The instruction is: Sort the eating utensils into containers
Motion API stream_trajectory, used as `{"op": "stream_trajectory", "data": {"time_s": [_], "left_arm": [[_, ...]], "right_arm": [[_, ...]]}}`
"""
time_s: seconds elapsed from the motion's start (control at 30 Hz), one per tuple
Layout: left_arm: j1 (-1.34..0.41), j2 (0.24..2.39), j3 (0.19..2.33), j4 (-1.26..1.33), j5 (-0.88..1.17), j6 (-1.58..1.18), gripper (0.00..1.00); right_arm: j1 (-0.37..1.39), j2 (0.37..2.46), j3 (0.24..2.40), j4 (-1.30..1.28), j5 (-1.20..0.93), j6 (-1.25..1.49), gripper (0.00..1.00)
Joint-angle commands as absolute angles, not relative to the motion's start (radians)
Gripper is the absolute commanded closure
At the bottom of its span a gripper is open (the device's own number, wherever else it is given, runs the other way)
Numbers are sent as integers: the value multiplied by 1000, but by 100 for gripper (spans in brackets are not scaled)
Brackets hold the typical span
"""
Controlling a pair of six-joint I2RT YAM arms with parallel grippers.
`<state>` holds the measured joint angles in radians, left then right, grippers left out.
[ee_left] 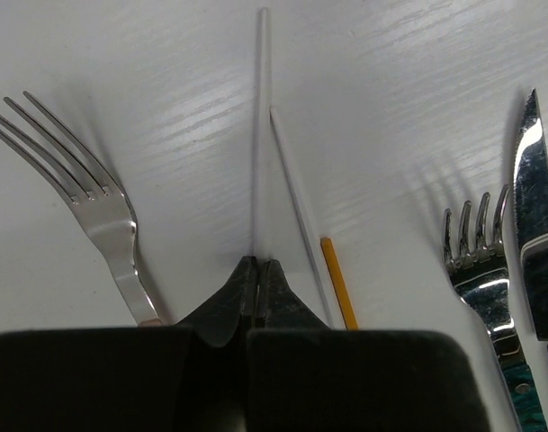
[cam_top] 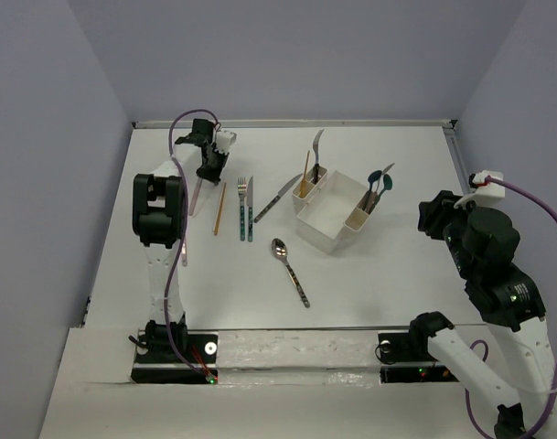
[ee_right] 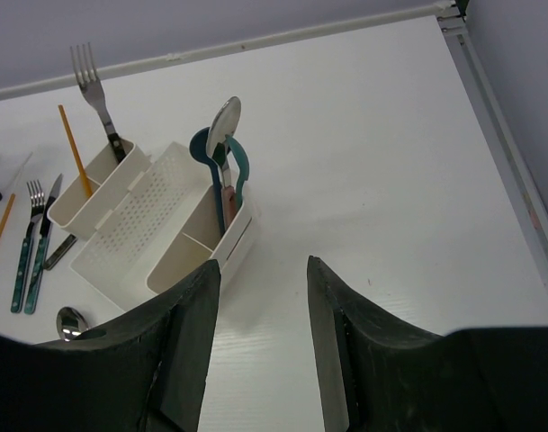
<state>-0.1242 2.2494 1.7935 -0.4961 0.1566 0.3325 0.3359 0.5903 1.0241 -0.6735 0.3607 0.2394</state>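
Overhead, my left pincer [cam_top: 205, 174] is tip-down on the far left part of the table [cam_top: 397, 274]. I cannot pick out what it holds from up here. Just to its right lie an orange chopstick [cam_top: 219, 208], a teal-handled fork [cam_top: 242, 208] and a teal-handled knife [cam_top: 251, 215], roughly parallel, tines and blade toward the far wall. Farther right a dark-handled knife [cam_top: 273, 201] lies slanted, and beyond it stands the white caddy [cam_top: 316, 236], well apart from this pincer. A patterned spoon [cam_top: 290, 272] lies between the caddy and my bases.

From the left wrist, my jaws are pinched together on the near end of a white chopstick [ee_left: 260, 135], whose long axis runs straight ahead from the fingertips. A second white chopstick [ee_left: 296, 207] lies just to its right, slanting so its far end almost touches the first partway along. To the pincer's left a pink-handled fork [ee_left: 103, 207] points its tines ahead and outward.

From the right wrist, my right pincer [ee_right: 260, 346] hangs with jaws apart, only bare table between them. The caddy sits ahead and to the left. Its nearer end slot holds a teal spoon [ee_right: 202, 148] and a metal spoon [ee_right: 225, 119], bowls up. The farther slot holds an upright fork [ee_right: 94, 76] and another orange stick [ee_right: 73, 135].
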Motion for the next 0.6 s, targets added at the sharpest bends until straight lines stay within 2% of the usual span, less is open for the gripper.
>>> {"op": "stream_trajectory", "data": {"time_s": [0.0, 0.37, 0.5, 0.57], "left_arm": [[-121, 2263, 1813, -578, 262, 255, 100], [-107, 2090, 1936, -540, 331, 144, 100], [-107, 1993, 2023, -483, 435, 106, 100], [-110, 1897, 1987, -353, 514, 45, 100]], "right_arm": [[345, 580, 1052, -661, 377, 224, 50], [345, 557, 1049, -669, 387, 224, 50], [345, 558, 1051, -670, 383, 225, 50], [345, 568, 1057, -669, 379, 224, 50]]}}
